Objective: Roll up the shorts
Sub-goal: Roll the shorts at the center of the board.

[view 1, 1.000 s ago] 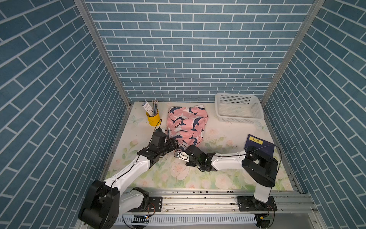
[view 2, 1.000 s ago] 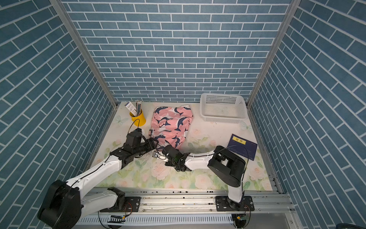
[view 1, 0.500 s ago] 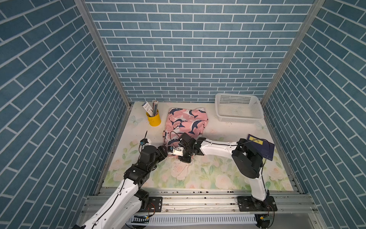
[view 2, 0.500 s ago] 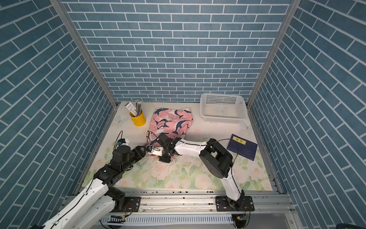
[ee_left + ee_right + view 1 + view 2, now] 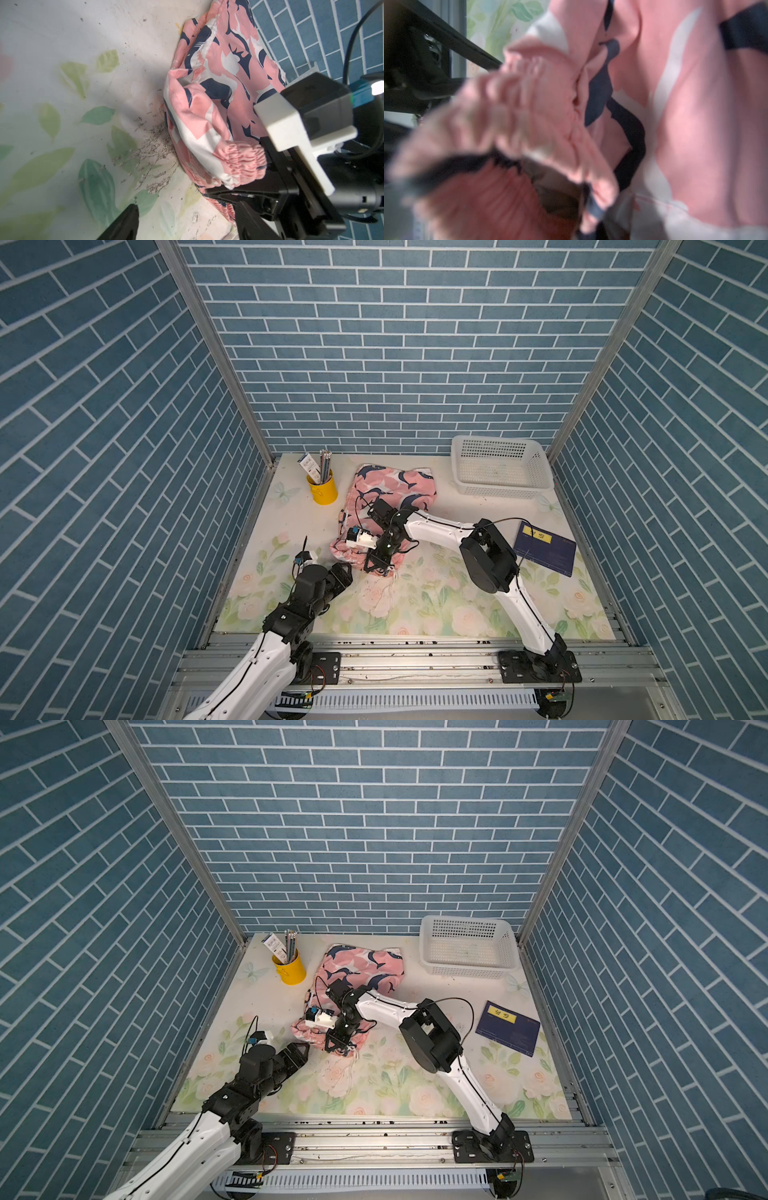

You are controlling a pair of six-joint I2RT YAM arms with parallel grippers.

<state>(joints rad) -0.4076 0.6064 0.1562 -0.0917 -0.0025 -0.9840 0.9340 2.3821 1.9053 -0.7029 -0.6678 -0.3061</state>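
Right wrist view gives the closest look at the shorts (image 5: 218,93). They are soft pink cloth printed with navy-and-white sharks. The gathered elastic waistband (image 5: 245,164) is folded back over the body of the garment into a loose, puffy lump.

In both top views the shorts lie on the floral table mat (image 5: 415,614), toward the back and near the middle. A yellow cup (image 5: 322,491) of pencils stands on one side and a white mesh basket (image 5: 500,489) on the other. The far half lies spread fairly flat. The near half is bunched and turned over on itself, a first rough fold rather than a tight roll. A thin white drawstring (image 5: 390,591) trails from the near edge onto the mat.

The right gripper (image 5: 376,566) reaches over the cloth and points down at that near edge, its jaws clamped together on the bunched waistband. Its own wrist camera is filled with blurred pink pleats and shark print pressed close to the lens.

The left gripper (image 5: 345,572) sits low on the mat just beside the near corner of the shorts, not touching them. Its jaws stand apart with nothing between them.

A dark blue booklet (image 5: 544,549) lies flat on the mat, well apart from the cloth.
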